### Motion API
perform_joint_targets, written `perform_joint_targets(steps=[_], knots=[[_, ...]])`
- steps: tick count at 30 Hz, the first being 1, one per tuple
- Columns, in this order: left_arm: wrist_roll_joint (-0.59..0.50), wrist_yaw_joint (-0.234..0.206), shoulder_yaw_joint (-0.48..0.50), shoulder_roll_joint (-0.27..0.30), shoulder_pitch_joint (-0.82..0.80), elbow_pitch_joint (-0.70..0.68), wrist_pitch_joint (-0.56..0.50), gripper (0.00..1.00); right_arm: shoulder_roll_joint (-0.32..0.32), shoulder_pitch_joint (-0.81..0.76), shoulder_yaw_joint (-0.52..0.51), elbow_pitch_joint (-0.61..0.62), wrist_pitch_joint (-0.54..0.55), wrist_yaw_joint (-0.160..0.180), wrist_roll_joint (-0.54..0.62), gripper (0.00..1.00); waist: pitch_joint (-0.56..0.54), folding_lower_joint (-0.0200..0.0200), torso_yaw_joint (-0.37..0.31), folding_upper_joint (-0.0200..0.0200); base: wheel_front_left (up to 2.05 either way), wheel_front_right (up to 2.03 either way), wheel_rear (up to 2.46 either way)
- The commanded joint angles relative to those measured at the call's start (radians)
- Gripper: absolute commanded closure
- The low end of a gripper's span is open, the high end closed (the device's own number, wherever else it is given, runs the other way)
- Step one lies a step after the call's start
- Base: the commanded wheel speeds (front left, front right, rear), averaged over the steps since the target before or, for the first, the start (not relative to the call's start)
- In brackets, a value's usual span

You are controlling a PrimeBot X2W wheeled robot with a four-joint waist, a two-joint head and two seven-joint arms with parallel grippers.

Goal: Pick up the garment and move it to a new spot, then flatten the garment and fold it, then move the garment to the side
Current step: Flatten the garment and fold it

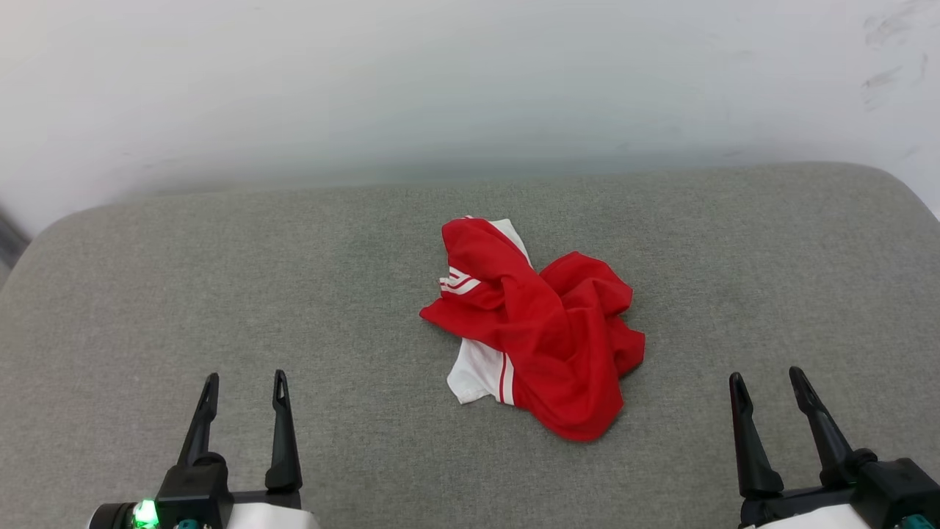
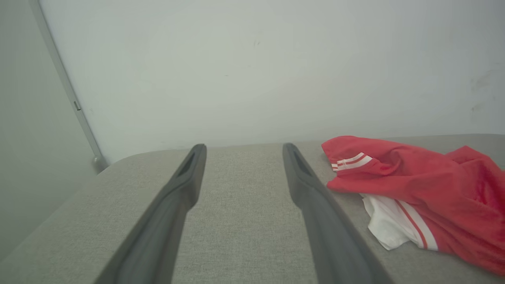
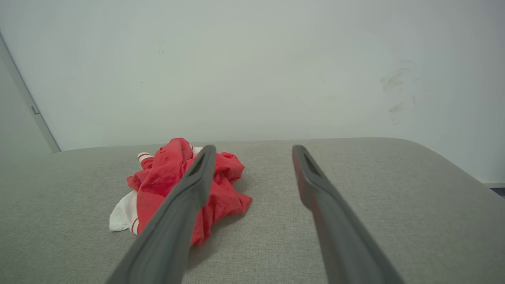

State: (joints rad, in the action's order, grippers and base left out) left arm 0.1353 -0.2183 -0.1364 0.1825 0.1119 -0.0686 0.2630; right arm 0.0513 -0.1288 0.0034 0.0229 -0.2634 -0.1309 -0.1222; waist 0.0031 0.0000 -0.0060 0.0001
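The red soft-fabric jersey shirt with white striped sleeve cuffs [image 1: 543, 330] lies crumpled in a heap near the middle of the grey upholstered padded surface [image 1: 220, 279], slightly to the robot's right of centre. A white panel with a red stripe protrudes from the near-left edge of the heap, and one striped cuff shows on its far-left side. No numbering or lettering can be made out among the folds. The left end effector [image 1: 246, 378] sits at the near left, its two long dark fingers well apart and holding nothing, clear of the shirt. The right end effector [image 1: 767, 375] sits at the near right, fingers likewise spread wide and empty, also clear of the shirt. From the left wrist, the shirt [image 2: 426, 185] lies off to the right of the parted fingers of that end effector [image 2: 243, 146]. From the right wrist, the shirt [image 3: 158, 181] lies ahead and to the left of that end effector [image 3: 254, 148], partly behind one finger. A plain pale wall [image 1: 470, 88] with faint scuff marks backs the surface.
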Motion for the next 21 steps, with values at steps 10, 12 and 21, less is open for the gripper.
perform_joint_targets(steps=[10, 12, 21], knots=[[-0.047, 0.064, 0.056, -0.052, 0.020, 0.003, 0.003, 0.00, -0.002, 0.033, -0.015, 0.017, -0.002, 0.000, -0.015, 0.00, 0.005, 0.0000, -0.002, -0.0001, 0.00, 0.00, 0.00], [-0.053, 0.069, 0.064, -0.060, 0.018, 0.000, 0.003, 0.00, -0.002, 0.075, -0.026, 0.031, -0.002, 0.000, -0.009, 0.00, 0.010, 0.0000, -0.004, -0.0001, 0.00, 0.00, 0.00], [-0.073, 0.095, 0.084, -0.088, -0.028, -0.011, 0.003, 0.00, 0.162, 0.410, 0.018, 0.076, -0.002, 0.000, 0.029, 0.00, 0.074, 0.0000, 0.012, -0.0001, 0.00, 0.00, 0.00]])
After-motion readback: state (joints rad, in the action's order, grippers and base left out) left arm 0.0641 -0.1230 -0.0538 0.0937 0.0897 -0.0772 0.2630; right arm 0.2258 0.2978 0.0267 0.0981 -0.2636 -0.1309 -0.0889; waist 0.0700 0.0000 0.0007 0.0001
